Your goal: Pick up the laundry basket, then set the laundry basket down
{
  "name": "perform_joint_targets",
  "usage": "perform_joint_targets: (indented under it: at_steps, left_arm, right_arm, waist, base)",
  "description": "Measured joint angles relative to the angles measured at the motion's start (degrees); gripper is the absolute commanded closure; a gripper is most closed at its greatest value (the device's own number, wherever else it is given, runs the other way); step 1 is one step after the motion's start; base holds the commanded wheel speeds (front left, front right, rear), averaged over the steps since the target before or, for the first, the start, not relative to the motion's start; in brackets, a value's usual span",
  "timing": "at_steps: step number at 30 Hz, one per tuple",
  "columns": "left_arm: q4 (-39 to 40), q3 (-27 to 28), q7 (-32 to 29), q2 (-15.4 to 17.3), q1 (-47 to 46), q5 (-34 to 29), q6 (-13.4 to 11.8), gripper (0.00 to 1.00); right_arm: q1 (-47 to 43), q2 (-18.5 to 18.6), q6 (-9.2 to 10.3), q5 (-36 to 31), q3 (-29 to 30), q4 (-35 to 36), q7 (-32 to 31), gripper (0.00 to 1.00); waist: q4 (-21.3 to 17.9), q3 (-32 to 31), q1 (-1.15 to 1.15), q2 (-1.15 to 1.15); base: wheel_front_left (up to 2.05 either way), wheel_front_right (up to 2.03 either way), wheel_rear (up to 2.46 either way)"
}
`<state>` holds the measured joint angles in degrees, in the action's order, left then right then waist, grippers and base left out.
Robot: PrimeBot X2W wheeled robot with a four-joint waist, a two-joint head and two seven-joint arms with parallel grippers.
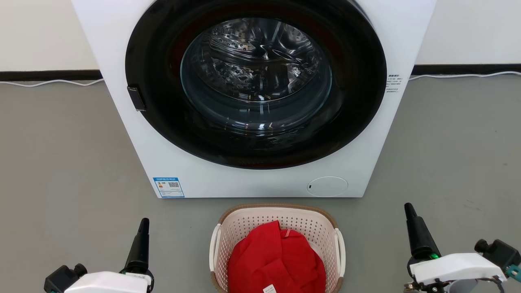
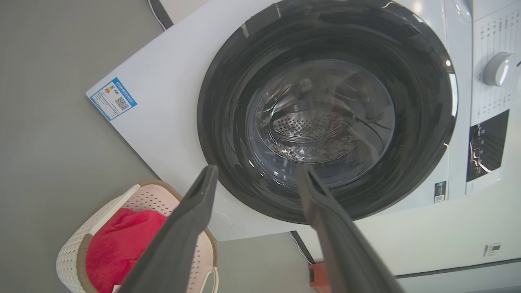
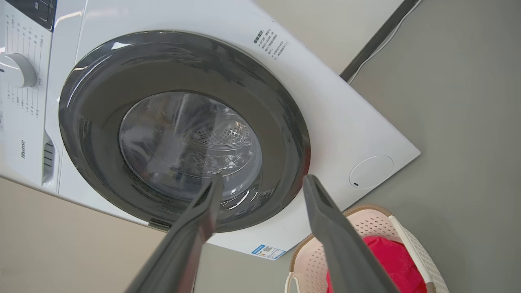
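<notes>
The laundry basket [image 1: 309,227] is small and cream-white with perforated walls, a brown rim and white side loop handles. It stands on the grey floor just in front of the washing machine and holds a red cloth [image 1: 276,260]. My left gripper [image 1: 144,223] is low at the left of the basket, apart from it. My right gripper [image 1: 408,208] is at the basket's right, also apart. In the left wrist view the left gripper [image 2: 258,170] is open and empty, with the basket [image 2: 71,252] at lower left. In the right wrist view the right gripper [image 3: 263,179] is likewise open, with the basket [image 3: 368,223] at lower right.
A white front-loading washing machine [image 1: 244,183] with its dark round door [image 1: 163,122] shut stands right behind the basket. Grey floor spreads to both sides. A white cable [image 1: 49,82] runs along the dark skirting at the wall.
</notes>
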<state>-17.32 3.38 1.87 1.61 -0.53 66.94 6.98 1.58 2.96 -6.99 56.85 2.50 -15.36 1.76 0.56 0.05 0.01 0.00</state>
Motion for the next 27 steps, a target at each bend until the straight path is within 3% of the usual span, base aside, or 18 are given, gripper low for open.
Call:
perform_joint_targets:
  at_steps: [27]
  left_arm:
    - [0.4,-0.9,4.3,1.5,-0.1,-30.7,-0.2,0.00]
  right_arm:
    - [2.2,0.2,-0.05,-24.1,-1.3,-4.4,4.4,0.00]
  waist:
    - [0.0,0.0,0.00,0.00]
  base:
    - [0.00,0.00,0.00]
